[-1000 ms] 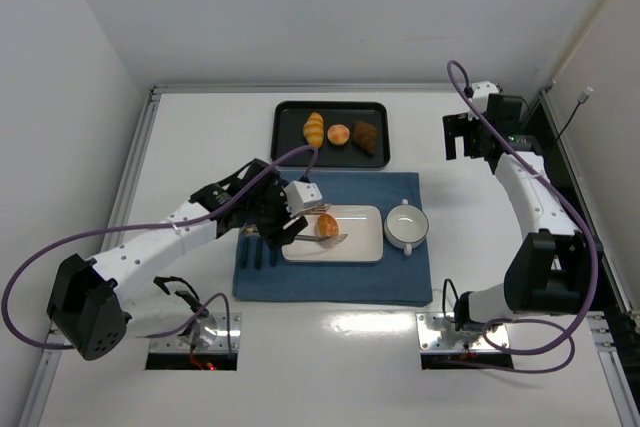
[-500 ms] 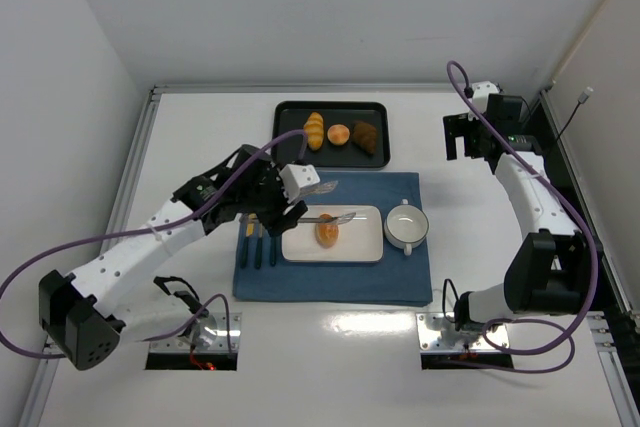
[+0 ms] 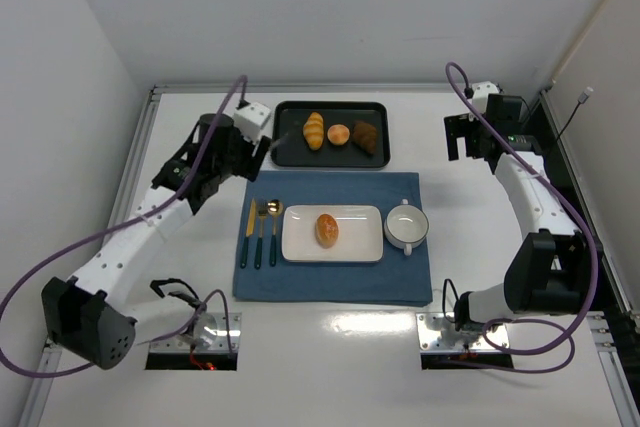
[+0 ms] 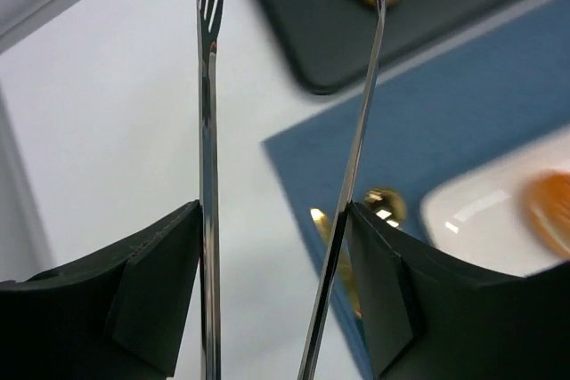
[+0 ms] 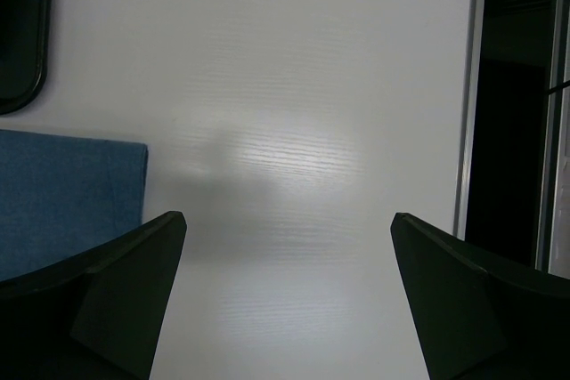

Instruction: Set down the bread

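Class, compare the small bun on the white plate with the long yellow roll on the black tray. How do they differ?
The bun is a short oval; the roll is longer and ridged. The bun is golden-brown; the roll is yellower. The bun lies alone on the white plate; the roll shares the black tray with a round bun and a dark piece. Both are bread, lying flat.

Golden-brown bread (image 3: 327, 230), paler on top, on a glossy white plate (image 3: 365, 247) over a plain blue mat (image 3: 330, 282). On the far black tray (image 3: 290, 152): a ridged yellow roll (image 3: 314, 130), an orange-pink bun (image 3: 339, 134), a dark brown piece (image 3: 366, 136). Slotted silver tongs (image 4: 207, 175), left.
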